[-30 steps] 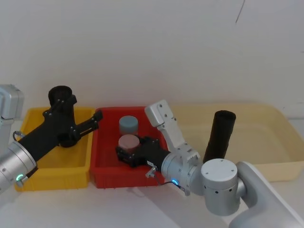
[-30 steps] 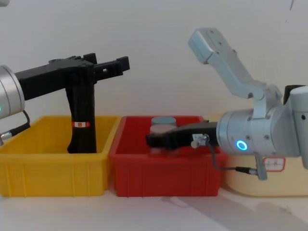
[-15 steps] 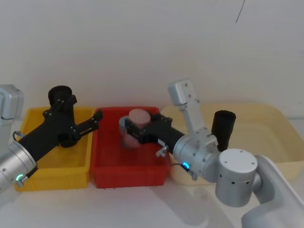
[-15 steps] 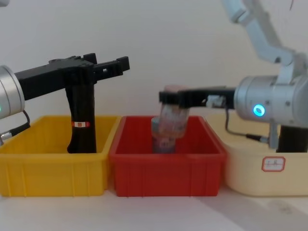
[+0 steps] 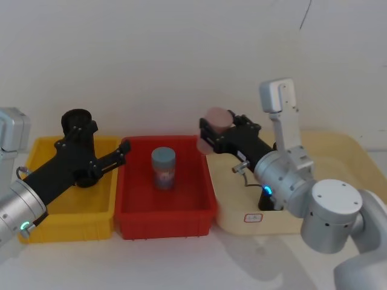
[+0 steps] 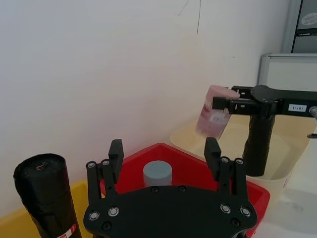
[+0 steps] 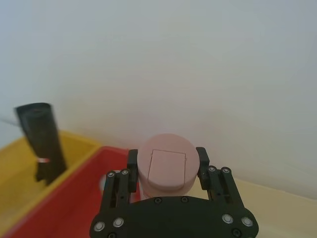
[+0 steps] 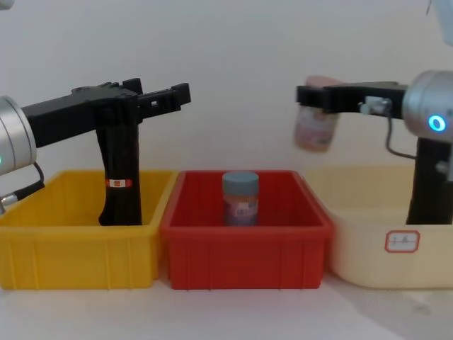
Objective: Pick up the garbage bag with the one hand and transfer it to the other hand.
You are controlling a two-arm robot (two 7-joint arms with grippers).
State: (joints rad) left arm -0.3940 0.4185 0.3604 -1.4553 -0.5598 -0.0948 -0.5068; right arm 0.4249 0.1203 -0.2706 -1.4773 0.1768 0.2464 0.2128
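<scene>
Chest view: right claw [image 8: 315,99], upper right, clamps a pink-lidded jar [image 8: 314,129]; the garbage bag [image 8: 429,180] stands upright in the cream bin [image 8: 368,244] directly below-right. Left claw [image 8: 166,97] gapes empty, upper left, farther off.

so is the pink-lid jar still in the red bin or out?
Out. The right gripper is shut on the pink-lid jar, holding it above the gap between the red bin and the cream tub. The grey-lid jar sits inside.
</scene>
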